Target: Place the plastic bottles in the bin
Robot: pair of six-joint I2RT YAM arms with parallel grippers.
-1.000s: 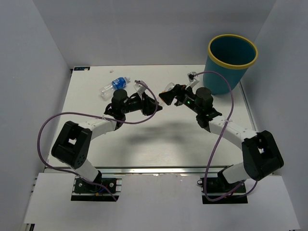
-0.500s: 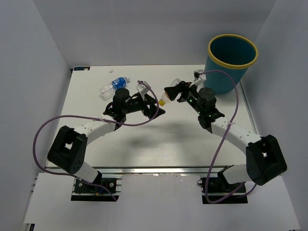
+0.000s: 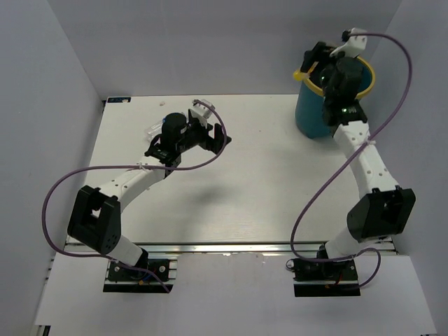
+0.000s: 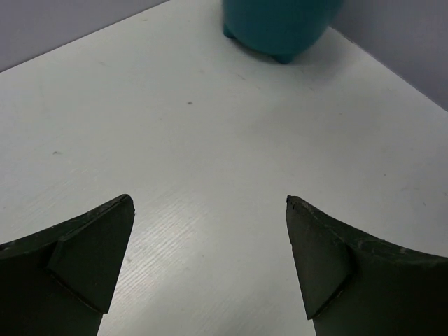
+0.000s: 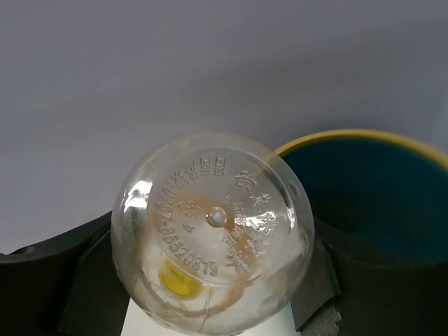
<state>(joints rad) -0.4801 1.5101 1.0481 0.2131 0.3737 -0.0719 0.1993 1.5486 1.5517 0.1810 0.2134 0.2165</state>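
Observation:
My right gripper is raised at the left rim of the teal bin and is shut on a clear plastic bottle whose yellow cap pokes out to the left. In the right wrist view the bottle's round base fills the space between the fingers, with the bin's yellow rim and its teal inside just behind on the right. My left gripper hovers over the table's back left, open and holding nothing. Another clear bottle peeks out behind the left wrist, mostly hidden.
The bin's base shows far ahead of the left gripper across bare white table. Grey walls close in the table at the back and on both sides. Purple cables loop from both arms.
The left gripper opened, let go of the bottle and drew back left. The right gripper closed on that bottle and carried it from mid-table up to the bin's rim.

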